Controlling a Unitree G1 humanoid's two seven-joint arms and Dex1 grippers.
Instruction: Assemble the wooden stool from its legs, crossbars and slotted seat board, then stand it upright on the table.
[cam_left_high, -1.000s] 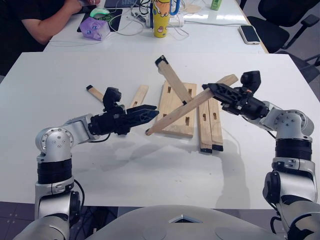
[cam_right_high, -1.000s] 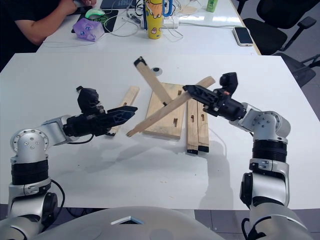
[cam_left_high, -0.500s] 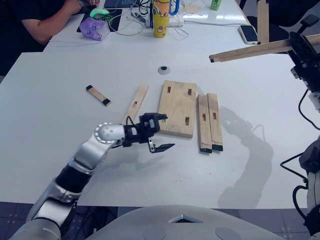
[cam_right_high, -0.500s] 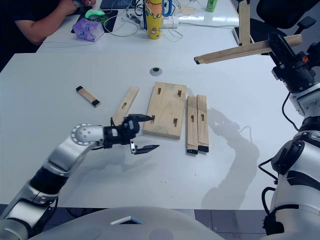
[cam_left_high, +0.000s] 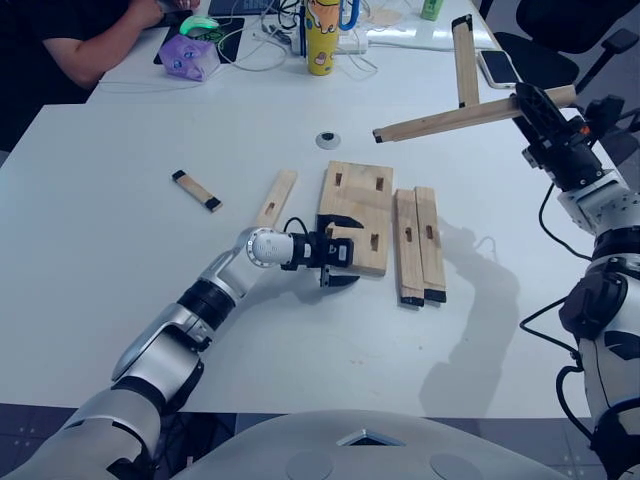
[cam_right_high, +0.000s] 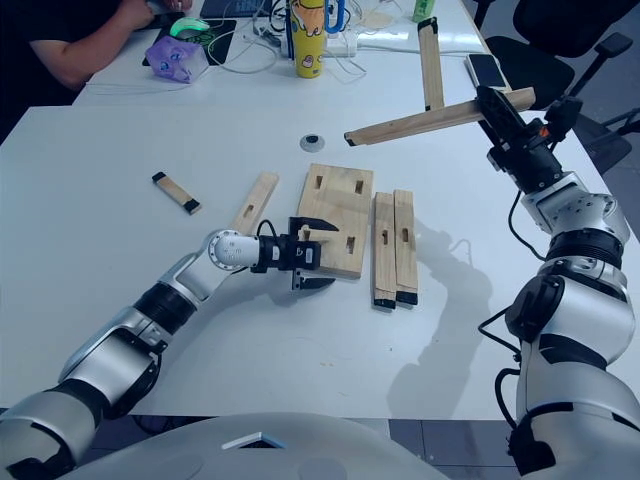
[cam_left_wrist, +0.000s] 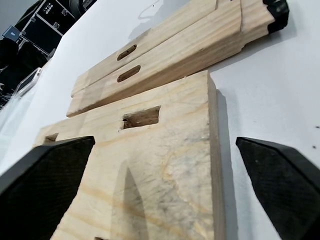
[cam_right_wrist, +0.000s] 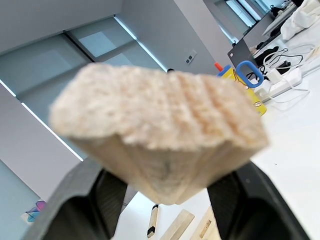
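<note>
one slotted seat board (cam_left_high: 362, 198) lies mid-frame, with the left gripper (cam_left_high: 338, 250) spread wide astride its near edge. two legs (cam_left_high: 418, 240) lie touching, just right of it. one leg (cam_left_high: 277, 197) and one short piece (cam_left_high: 195, 190) lie to its left. upper right, the right gripper (cam_left_high: 535, 108) clamps two joined sticks (cam_left_high: 450, 115) aloft.

Paired legs (cam_left_high: 420, 255) (just beside) crowd the seat board (cam_left_high: 358, 200) on its right.
</note>
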